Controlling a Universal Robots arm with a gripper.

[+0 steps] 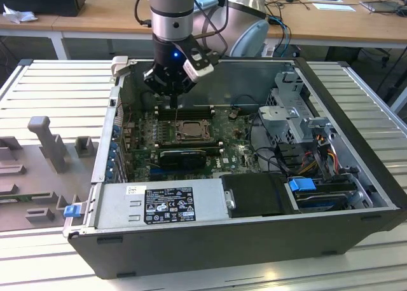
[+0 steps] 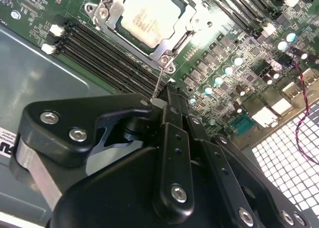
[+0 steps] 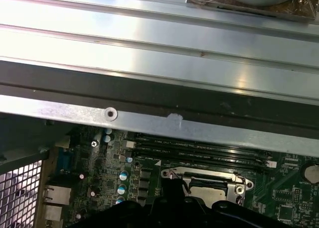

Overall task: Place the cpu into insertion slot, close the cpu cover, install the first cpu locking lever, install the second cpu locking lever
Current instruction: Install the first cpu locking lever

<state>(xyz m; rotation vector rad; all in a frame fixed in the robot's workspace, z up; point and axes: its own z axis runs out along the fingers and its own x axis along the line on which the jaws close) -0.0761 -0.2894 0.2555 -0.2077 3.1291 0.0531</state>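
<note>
The cpu (image 2: 149,16) lies pale and flat in the insertion slot (image 1: 191,129) on the green motherboard. The grey metal cpu cover (image 2: 175,44) is down around it, framing the chip. A thin wire locking lever (image 2: 159,78) rises at a slant from the socket's corner to my gripper (image 2: 160,99), whose black fingers are closed together on the lever's end. In the exterior view my gripper (image 1: 173,103) hangs just behind the socket, over the memory slots. The first wrist view shows the socket's metal rim (image 3: 199,175) and part of the cpu (image 3: 209,192).
Long black memory slots (image 2: 109,58) run beside the socket. The open computer case has a grey wall (image 3: 149,121) close behind my gripper, a drive cage (image 1: 292,113) and cables (image 1: 318,151) at the exterior view's right, and a power supply (image 1: 165,205) in front.
</note>
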